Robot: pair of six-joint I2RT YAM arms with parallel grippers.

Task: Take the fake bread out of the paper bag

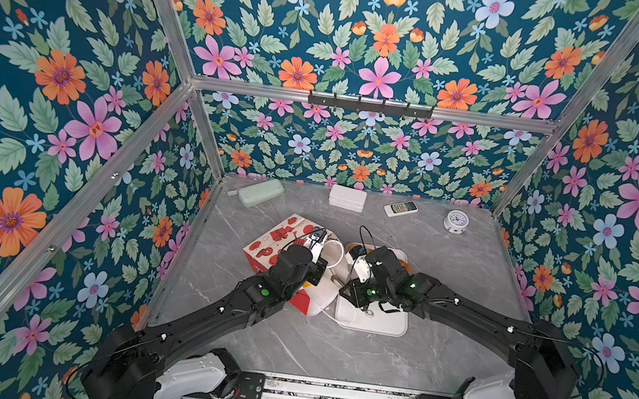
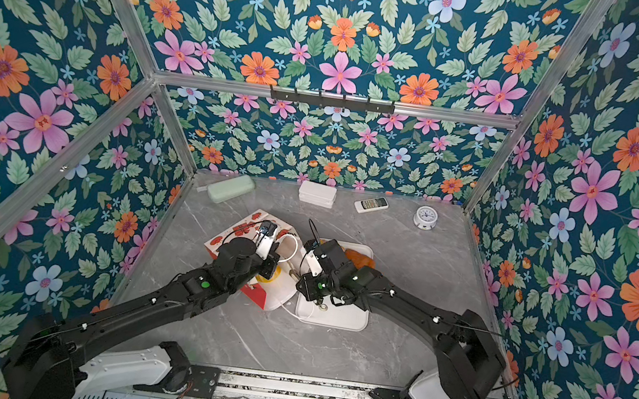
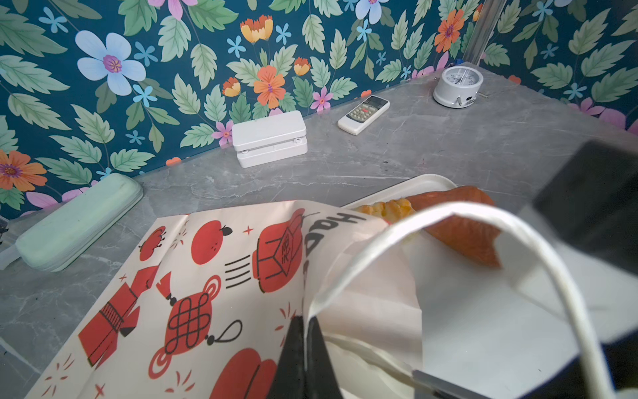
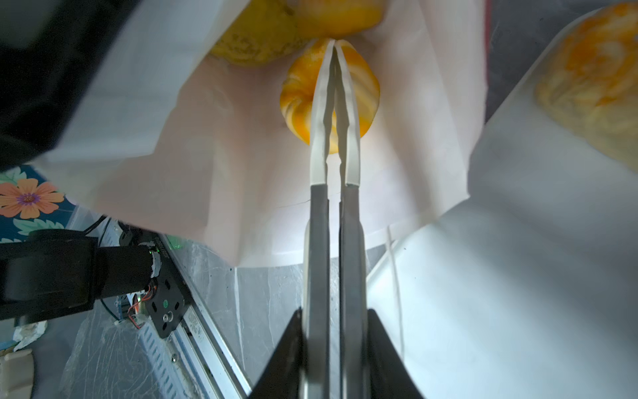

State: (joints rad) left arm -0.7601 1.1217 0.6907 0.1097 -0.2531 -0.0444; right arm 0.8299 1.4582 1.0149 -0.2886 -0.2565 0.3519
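Inside the paper bag (image 3: 207, 276), its rim clamped in my left end effector (image 3: 304, 331), my right end effector (image 4: 332, 43) has its tips together over the fluted bun (image 4: 297, 96); grip unclear, so I'd withdraw slowly.

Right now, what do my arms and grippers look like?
Left arm and right arm are black, with white bases, green lights and thin black cables. Left gripper: a pair of black wedges. Right gripper: long grey blades, white-tipped.
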